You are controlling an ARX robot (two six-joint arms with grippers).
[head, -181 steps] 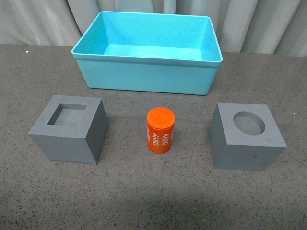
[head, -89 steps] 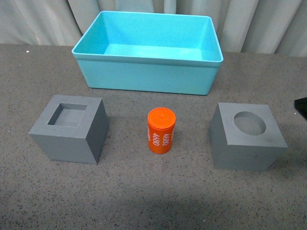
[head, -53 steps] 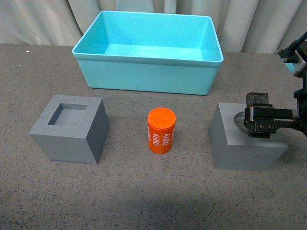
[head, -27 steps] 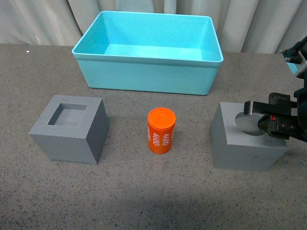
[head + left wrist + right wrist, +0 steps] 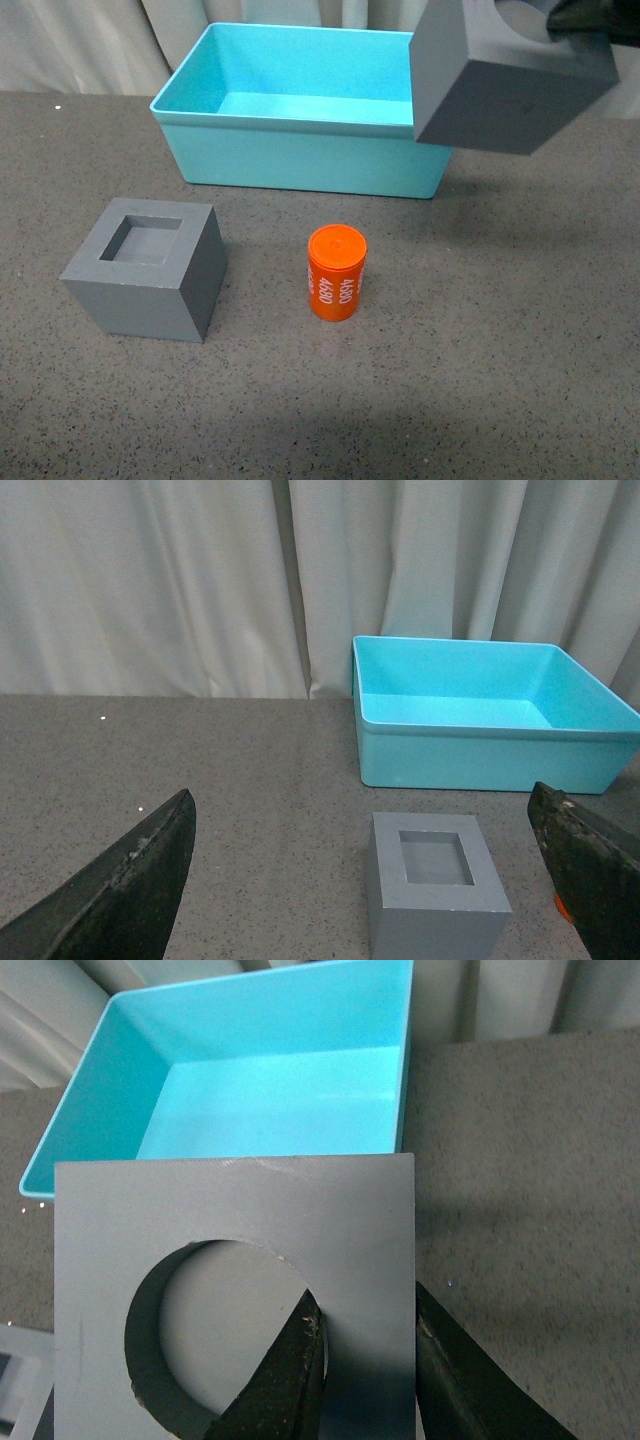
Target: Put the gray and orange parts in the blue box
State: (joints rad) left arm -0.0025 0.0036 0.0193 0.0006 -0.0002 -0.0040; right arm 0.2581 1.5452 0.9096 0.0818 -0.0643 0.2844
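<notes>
Gray round-recess cube [image 5: 510,85]: off the table [image 5: 420,400] and tilted, carried by one thin wall beside its recess.
Right gripper [image 5: 365,1310]: clamped on that wall, one finger down inside the round recess and the other on the outer face. Nearly all of the cube sits to one side of the jaws.
Blue box [image 5: 300,160]: empty, ahead of the right jaws and lower than them. The cube's far edge overlaps its near rim in the right wrist view. Whether the cube is fully over the opening cannot be told.
Left gripper [image 5: 360,798]: fingers spread wide, nothing between them.
Square-recess cube [image 5: 435,890]: on the table ahead of the left jaws and far below them, with the box further beyond.
Orange cylinder [image 5: 336,272]: upright on the table, well apart from the right jaws and far below them.
Step in hand: carrying the first part to the box, judged from the raised cube.
Risk, slip: the pinch is off-centre on a smooth wall, so the cube's weight could swing it about the jaws or pull it free.
Risk, rim: letting go before the whole cube is past the near rim could land it on the edge and tip it outward.
Risk, shove: coming down too low could knock the box away.
</notes>
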